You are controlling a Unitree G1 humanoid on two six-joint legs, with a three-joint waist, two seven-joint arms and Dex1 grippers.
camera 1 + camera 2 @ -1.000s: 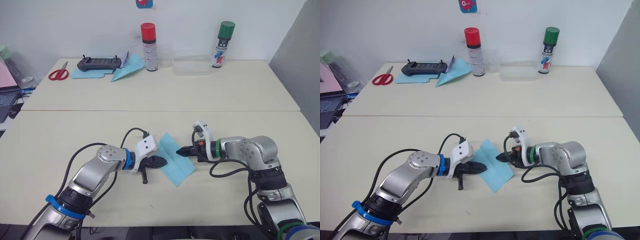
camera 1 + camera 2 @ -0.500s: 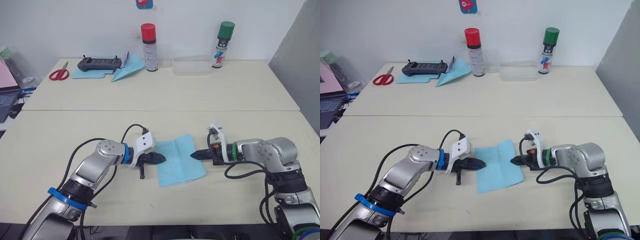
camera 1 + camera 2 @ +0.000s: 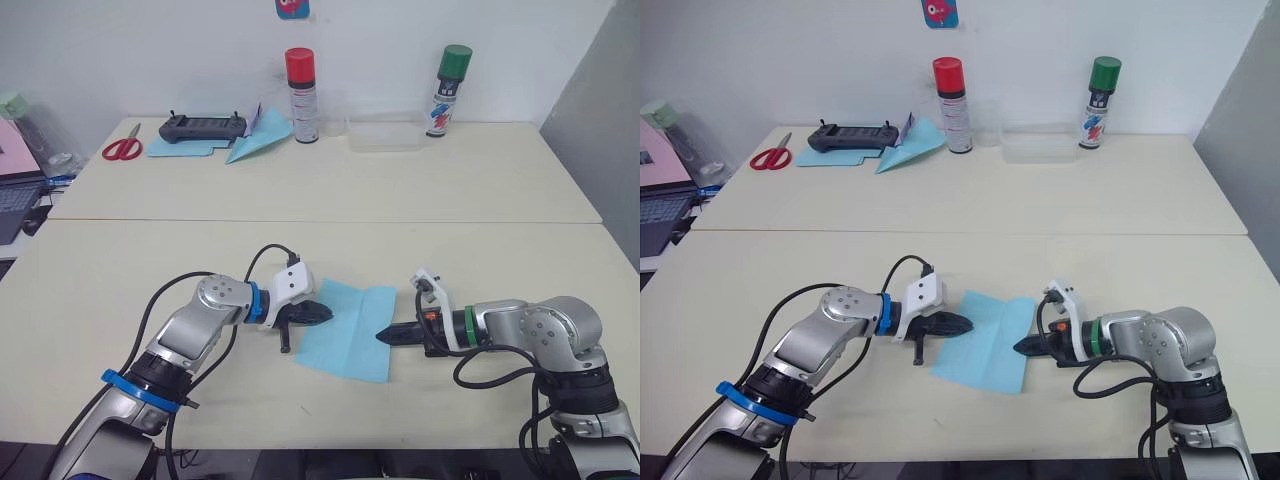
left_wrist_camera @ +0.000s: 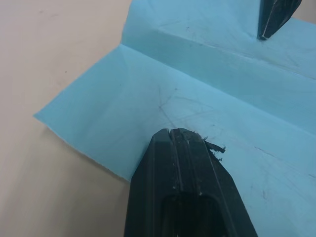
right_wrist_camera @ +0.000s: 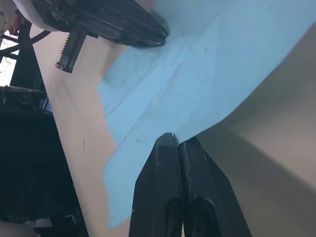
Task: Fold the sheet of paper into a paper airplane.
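The sheet of paper (image 3: 345, 316) is a light-blue creased rectangle, lying skewed on the near table between my two grippers. My left gripper (image 3: 324, 313) is shut, its tip resting on top of the sheet's left edge; the left wrist view shows the closed fingers (image 4: 185, 143) above the blue paper (image 4: 148, 94). My right gripper (image 3: 381, 337) is shut on the sheet's right edge. In the right wrist view its fingertips (image 5: 175, 143) meet the paper's rim (image 5: 197, 74), which is raised a little and casts a shadow on the table.
On the far table stand a red-capped spray can (image 3: 299, 82), a green-capped spray can (image 3: 447, 90) and a clear tub (image 3: 384, 133). A black controller (image 3: 200, 126), red scissors (image 3: 121, 148), a flat blue sheet (image 3: 178, 149) and another blue paper dart (image 3: 254, 138) lie at back left.
The sheet spread from a narrow diagonal strip into a wider rectangle, then turned. My right gripper swung out to the right with its edge, then moved a little toward the near table edge. My left gripper barely shifted.
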